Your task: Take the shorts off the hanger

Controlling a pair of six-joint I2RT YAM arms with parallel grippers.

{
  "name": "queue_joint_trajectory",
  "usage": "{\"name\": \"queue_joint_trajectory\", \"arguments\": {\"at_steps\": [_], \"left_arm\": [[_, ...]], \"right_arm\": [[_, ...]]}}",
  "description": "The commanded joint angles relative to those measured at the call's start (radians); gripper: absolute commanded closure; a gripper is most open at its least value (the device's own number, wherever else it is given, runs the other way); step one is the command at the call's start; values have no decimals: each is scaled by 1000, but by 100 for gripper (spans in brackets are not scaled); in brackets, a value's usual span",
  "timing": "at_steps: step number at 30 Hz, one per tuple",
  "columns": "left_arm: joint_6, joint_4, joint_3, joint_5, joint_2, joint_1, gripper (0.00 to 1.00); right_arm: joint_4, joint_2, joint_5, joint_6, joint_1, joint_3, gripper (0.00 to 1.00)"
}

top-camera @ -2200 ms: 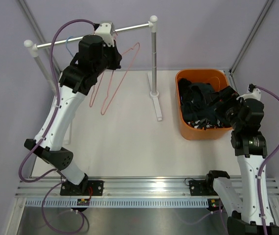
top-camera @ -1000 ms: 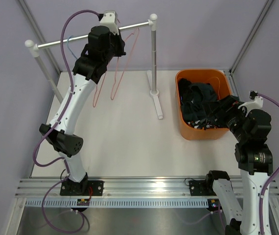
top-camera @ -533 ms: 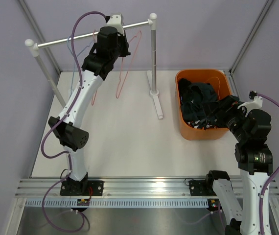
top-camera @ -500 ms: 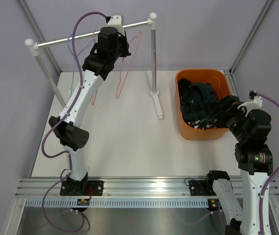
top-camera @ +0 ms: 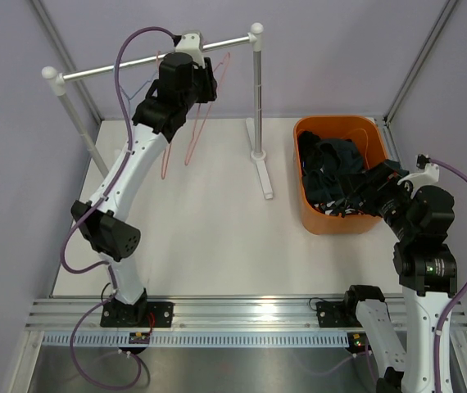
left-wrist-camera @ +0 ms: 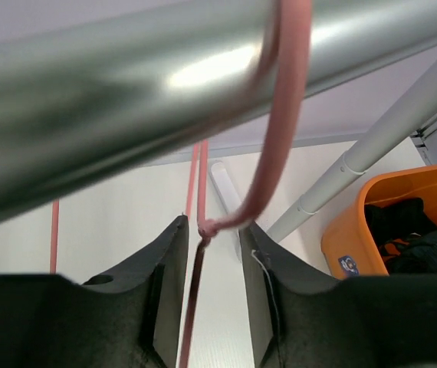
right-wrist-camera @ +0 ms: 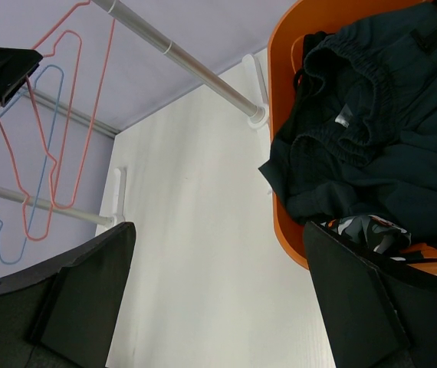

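Observation:
The shorts (top-camera: 342,176) lie in a heap in the orange bin (top-camera: 336,123). Black pairs are on top (right-wrist-camera: 372,115) and a camouflage piece (right-wrist-camera: 362,228) shows underneath. A bare pink hanger (left-wrist-camera: 280,115) hooks over the metal rail (left-wrist-camera: 126,77). My left gripper (left-wrist-camera: 212,226) is up at the rail (top-camera: 135,64). Its jaws stand slightly apart on either side of the hanger's neck and do not clamp it. My right gripper (right-wrist-camera: 218,226) is wide open and empty, beside the bin's near right side (top-camera: 381,187).
A second pink hanger (right-wrist-camera: 88,100) and a blue one (right-wrist-camera: 4,222) hang on the same rail. The rail's right post (top-camera: 257,98) and its foot (top-camera: 264,176) stand left of the bin. The left post (top-camera: 74,115) stands by the wall.
My left gripper came down a little at the rail and moved right with the pink hanger, whose hook is now over the rail. My right gripper backed slightly away from the bin.

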Motion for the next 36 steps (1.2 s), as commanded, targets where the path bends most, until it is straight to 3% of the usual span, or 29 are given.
{"name": "queue_joint_trajectory", "arguments": {"at_steps": [1,13,18,25,29,36], "left_arm": [[9,70,-29,15,-109,6,61],[36,26,-108,118,-307,-34,52],[59,-26,-228,127,-487,-81,52],[116,-95,-551,-3,-785,-221,51],[156,-20,-882,-73,-989,-273,49],[183,43,-1120,-31,-1189,-278,49]], "right_arm": [[-5,-15,-22,-12,4,10,1],[-27,-40,-8,-15,4,1,1],[-13,-52,-31,-24,4,-17,1],[27,-90,-69,-27,4,-76,1],[32,-113,-83,-38,4,-93,1],[119,-175,-92,0,5,-188,1]]}}
